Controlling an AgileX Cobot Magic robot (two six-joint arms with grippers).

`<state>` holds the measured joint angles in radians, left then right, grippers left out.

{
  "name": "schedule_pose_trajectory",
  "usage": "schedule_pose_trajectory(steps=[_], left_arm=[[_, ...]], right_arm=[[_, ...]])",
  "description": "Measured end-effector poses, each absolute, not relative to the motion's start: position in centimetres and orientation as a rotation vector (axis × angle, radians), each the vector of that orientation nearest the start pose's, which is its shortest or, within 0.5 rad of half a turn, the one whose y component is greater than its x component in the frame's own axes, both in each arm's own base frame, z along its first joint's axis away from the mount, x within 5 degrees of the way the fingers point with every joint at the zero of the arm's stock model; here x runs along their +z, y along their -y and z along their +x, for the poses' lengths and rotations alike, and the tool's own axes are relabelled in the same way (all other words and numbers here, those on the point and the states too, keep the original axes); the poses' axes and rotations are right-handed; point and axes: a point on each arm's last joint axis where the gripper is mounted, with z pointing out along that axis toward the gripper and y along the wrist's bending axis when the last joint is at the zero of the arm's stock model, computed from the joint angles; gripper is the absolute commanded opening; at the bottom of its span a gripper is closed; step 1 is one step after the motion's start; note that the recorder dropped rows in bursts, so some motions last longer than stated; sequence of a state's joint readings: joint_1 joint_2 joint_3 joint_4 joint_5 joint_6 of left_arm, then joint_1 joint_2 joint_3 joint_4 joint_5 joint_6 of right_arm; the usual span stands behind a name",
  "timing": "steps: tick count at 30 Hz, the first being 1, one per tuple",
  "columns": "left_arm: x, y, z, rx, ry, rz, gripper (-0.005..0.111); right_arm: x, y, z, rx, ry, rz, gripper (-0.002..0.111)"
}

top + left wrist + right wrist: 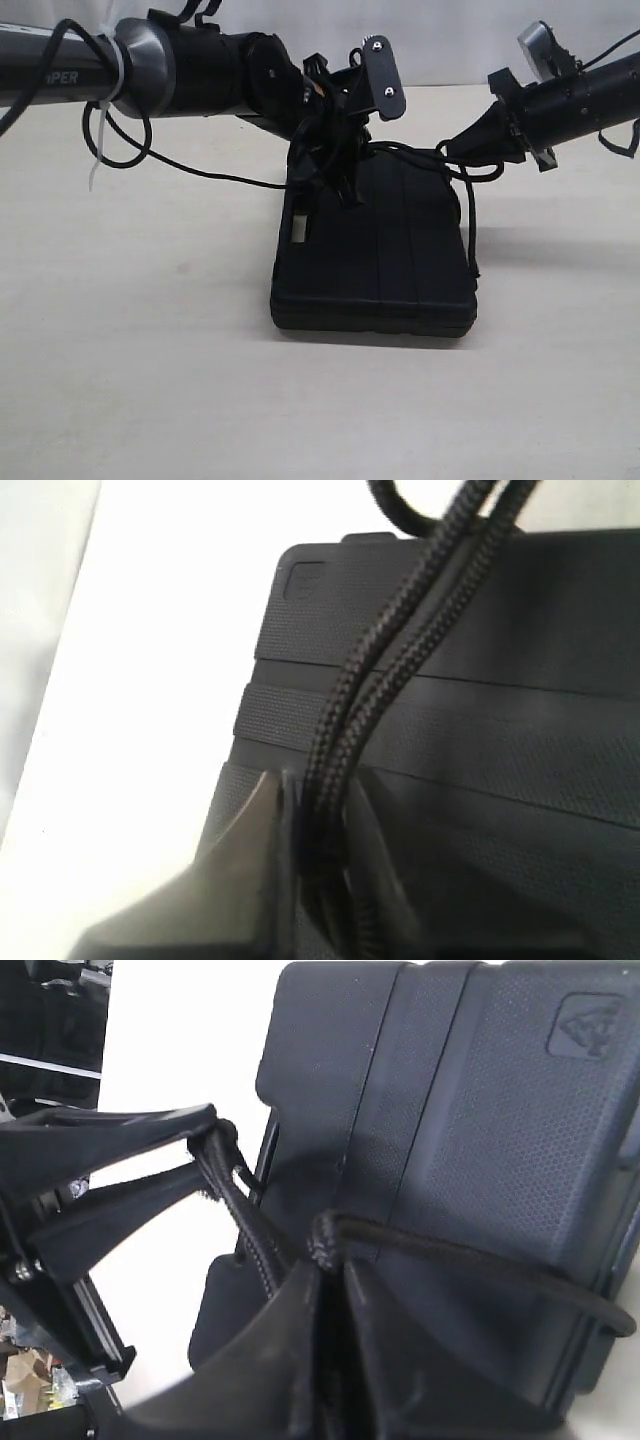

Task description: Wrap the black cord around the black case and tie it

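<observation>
My left gripper (315, 788) is pinched narrow on the doubled strand of the black cord (400, 640), just above the lid of the black case (380, 260). My right gripper (330, 1265) is clamped tight on the same cord near the case's far right corner, and one strand runs across the ribbed lid. The case lies flat on the table (150, 380), with pale surface showing at its front and both sides. A cord end hangs down its right edge. On the left arm (190, 65) I read the lettering (62, 77) "PER". The lid's embossed emblem (590, 1025) is illegible.
</observation>
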<state>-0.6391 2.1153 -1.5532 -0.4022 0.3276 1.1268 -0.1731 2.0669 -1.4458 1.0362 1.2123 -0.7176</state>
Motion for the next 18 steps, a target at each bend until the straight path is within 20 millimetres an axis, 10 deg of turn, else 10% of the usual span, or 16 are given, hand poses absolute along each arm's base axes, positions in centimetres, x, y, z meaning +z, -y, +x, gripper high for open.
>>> schedule_pose_trajectory(steps=[8,18], left_arm=[[17.3,29.5,38.0,-0.077,-1.776,1.526,0.0],[16.8,29.4,38.2,-0.052,-1.766,1.552,0.0]], right_arm=[[19.0,-0.3,40.7,1.258,-2.609,-0.092,0.006],[19.2,-0.4,40.8,1.278,-2.57,-0.103,0.052]])
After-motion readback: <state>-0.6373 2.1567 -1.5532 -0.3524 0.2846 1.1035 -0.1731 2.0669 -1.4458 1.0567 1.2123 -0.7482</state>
